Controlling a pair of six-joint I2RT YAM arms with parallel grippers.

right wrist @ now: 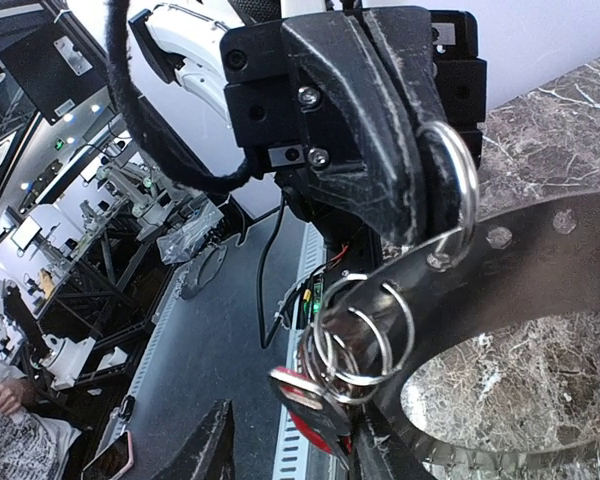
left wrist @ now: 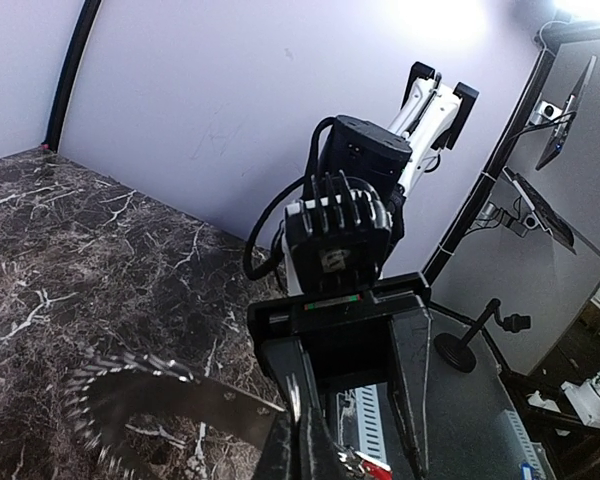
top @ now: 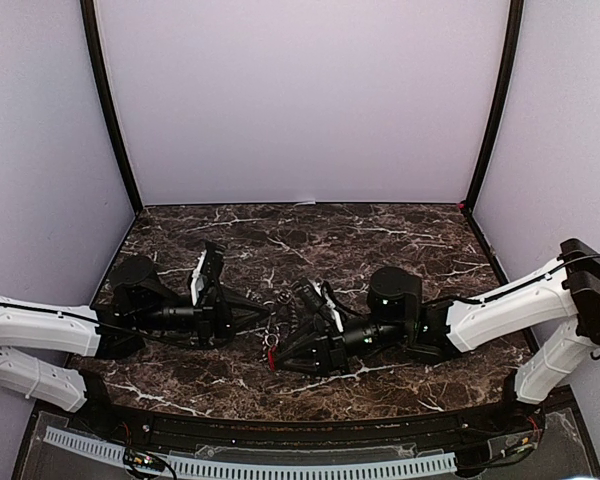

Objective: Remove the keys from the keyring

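Near the middle of the bench's (top: pixel 380 230) near edge, the left claw (top: pixel 248 318) is clamping the keyring (right wrist: pixel 540 245). The right claw (left wrist: pixel 355 400) is hovering, jaws apart, around the keys (right wrist: pixel 310 400). None is off yet.

The left wrist view cuts the keyring (left wrist: pixel 170 395) off at the bottom edge, and its teeth are blurred. The right wrist view crops it at the right and bottom. There the red key (right wrist: pixel 315 425) sits half behind split rings (right wrist: pixel 365 335). From above both are too small to read. The blue key cannot be picked out.
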